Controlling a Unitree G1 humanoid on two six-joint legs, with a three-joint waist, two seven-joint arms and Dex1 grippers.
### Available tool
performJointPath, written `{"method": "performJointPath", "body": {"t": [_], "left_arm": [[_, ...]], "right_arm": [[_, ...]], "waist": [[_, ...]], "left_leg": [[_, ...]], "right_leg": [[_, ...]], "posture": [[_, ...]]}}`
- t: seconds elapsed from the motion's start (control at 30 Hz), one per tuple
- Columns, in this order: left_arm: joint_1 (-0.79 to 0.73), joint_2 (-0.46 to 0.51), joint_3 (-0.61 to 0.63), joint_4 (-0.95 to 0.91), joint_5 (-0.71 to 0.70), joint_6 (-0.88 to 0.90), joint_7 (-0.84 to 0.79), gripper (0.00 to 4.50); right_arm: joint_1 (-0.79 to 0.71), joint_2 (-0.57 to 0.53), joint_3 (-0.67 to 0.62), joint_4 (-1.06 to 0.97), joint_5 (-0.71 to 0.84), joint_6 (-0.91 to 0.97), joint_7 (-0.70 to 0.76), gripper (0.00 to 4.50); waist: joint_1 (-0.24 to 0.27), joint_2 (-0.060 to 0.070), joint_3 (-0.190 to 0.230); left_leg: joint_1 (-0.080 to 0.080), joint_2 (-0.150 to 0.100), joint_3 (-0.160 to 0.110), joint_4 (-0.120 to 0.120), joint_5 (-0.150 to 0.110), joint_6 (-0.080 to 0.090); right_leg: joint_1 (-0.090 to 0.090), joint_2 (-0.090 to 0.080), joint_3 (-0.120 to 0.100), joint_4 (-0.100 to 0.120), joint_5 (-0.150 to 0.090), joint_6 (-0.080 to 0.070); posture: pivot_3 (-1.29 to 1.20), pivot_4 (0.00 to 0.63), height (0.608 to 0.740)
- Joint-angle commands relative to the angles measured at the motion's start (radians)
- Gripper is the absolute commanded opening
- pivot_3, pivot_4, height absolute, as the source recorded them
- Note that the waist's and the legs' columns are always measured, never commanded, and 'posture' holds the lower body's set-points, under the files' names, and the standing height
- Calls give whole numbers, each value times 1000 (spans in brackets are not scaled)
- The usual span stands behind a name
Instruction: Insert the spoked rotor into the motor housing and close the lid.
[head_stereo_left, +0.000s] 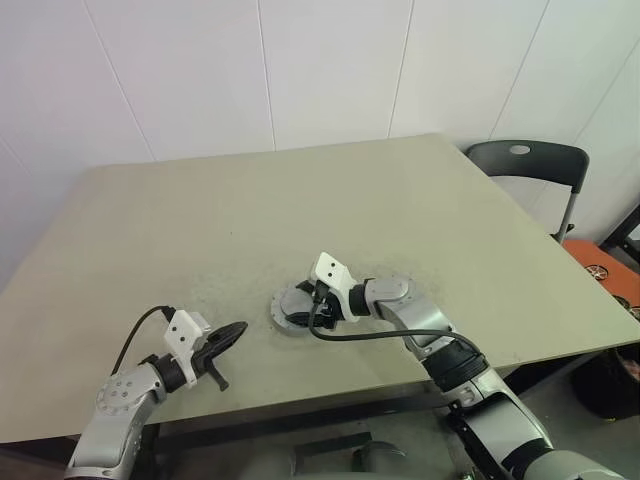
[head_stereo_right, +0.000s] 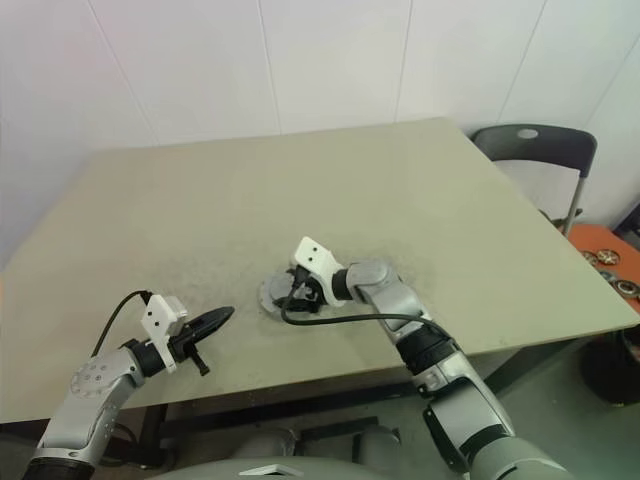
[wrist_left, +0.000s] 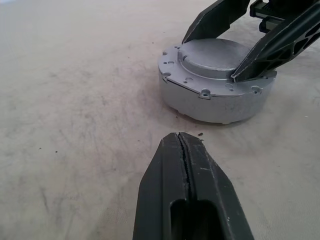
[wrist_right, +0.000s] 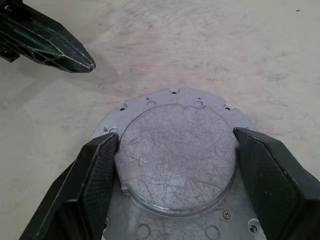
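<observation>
The left gripper (head_stereo_left: 232, 335) is hovering empty near the table's (head_stereo_left: 200, 230) front edge, its black fingers pressed together into a wedge. Beside it, the motor housing (wrist_left: 216, 82), a scratched silver-grey drum with a screw-holed flange, is sitting mid-table. The right gripper (wrist_right: 175, 165) is straddling its raised round cap, textured pads (wrist_right: 100, 165) spread wide against the rim.

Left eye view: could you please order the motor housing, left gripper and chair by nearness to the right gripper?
1. Motor housing, between its fingers.
2. Left gripper, to its left.
3. Chair, past the table's right corner.
</observation>
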Motion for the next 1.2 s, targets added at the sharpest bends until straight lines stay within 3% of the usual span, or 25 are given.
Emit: {"method": "performJointPath", "body": {"t": [0.03,0.2,0.5,0.87,1.1,1.2], "left_arm": [[-26,2,9,-40,-1,4,11,0],[-141,-23,-3,-76,-37,78,39,0],[-406,-39,-174,37,68,188,-6,0],[-400,16,-240,66,157,251,-31,0],[-373,-9,-252,46,139,300,-23,0],[-357,-14,-264,44,150,307,-23,0]], "right_arm": [[17,-23,36,45,-45,29,-10,3266],[20,-20,42,62,-45,36,-14,3266],[15,-12,39,66,-43,26,-30,3266],[36,-8,19,44,-33,27,-61,3266],[36,-5,16,40,-25,28,-58,3266],[34,-5,12,35,-19,32,-53,4246]], "waist": [[0,0,0],[1,-1,0],[-2,0,-1],[-2,0,-1],[-2,0,-1],[-2,1,-1]], "left_leg": [[0,0,0,0,0,0],[1,0,0,0,0,0],[8,0,0,-2,0,0],[10,0,-1,-2,0,0],[13,0,-1,-2,0,0],[13,0,-1,-2,0,0]], "right_leg": [[0,0,0,0,0,0],[2,0,0,-1,0,0],[11,0,0,-1,-1,6],[12,0,0,-2,-4,3],[13,0,0,-3,-4,3],[13,0,0,-3,-4,3]], "posture": [[0,0,740],[0,0,740],[0,0,740],[0,0,740],[0,0,740],[0,0,740]]}}
